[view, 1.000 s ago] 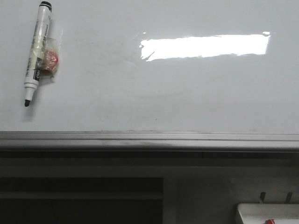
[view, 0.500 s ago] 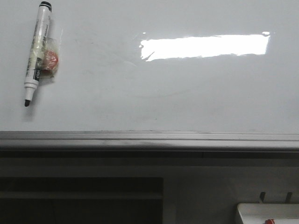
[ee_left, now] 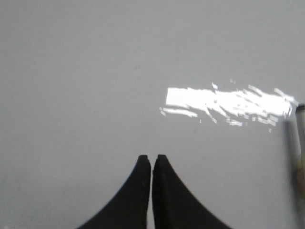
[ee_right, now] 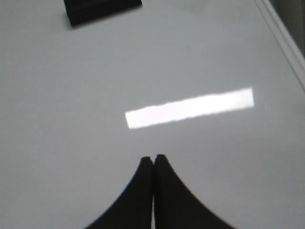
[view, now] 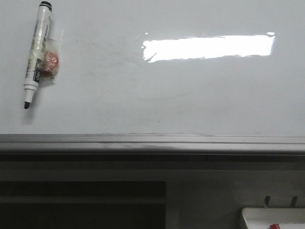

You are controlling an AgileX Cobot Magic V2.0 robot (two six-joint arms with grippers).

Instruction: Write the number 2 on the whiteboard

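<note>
L claw (ee_left: 152, 160): we see tips pressed together, nothing held.
R claw (ee_right: 153, 159): same, empty.
Marker (view: 36, 55): uncapped on board (view: 190, 95), unmoved vs 1 s ago.
Board: no digit yet.

Only illegible dark print along the marker (view: 36, 50) barrel; no readable text anywhere.

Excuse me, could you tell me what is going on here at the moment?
Nothing is being handled yet. The whiteboard bears no number 2, only faint smudges. An uncapped black marker lies on it at the far left, tip towards the near frame, with a small red-and-clear item beside it. The left claw and the right claw are both shut and empty above the board. A white tray shows at the lower right.
</note>
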